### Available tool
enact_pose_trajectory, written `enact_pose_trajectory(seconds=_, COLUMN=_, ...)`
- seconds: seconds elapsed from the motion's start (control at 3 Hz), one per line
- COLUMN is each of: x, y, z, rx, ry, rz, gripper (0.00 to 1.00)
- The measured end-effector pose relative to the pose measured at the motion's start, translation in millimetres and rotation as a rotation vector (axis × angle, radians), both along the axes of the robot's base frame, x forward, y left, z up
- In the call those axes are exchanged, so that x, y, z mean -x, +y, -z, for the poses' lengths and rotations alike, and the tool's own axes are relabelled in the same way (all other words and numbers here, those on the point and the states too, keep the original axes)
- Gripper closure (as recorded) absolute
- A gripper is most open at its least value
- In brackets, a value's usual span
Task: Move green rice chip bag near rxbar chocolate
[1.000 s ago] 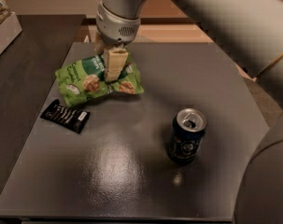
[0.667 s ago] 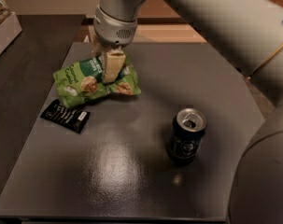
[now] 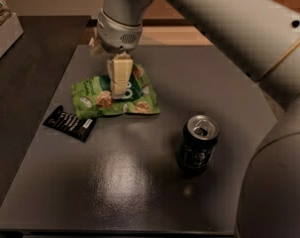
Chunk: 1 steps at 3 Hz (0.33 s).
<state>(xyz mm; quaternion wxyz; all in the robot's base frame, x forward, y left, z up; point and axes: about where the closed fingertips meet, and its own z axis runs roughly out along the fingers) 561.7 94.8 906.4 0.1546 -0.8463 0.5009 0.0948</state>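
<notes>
**Chip bag beside chocolate bar**

The gripper (image 3: 119, 93) stands over the green rice chip bag (image 3: 95, 100), jaws wide open above its middle. The bag lies crosswise on the desk (image 3: 139, 187), with the rxbar chocolate (image 3: 70, 123) just off its lower-left corner.

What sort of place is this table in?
Probably an office snack or break area, though little else shows. A dark tabletop holds a green rice chip bag, an rxbar chocolate and a drink can; the tool stands over the bag's middle.
</notes>
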Motion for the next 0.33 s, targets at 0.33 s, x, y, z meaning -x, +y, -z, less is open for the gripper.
enact_pose_trajectory(seconds=0.33, x=0.0, y=0.0, z=0.0, rx=0.0, ry=0.0, rz=0.0, gripper=0.0)
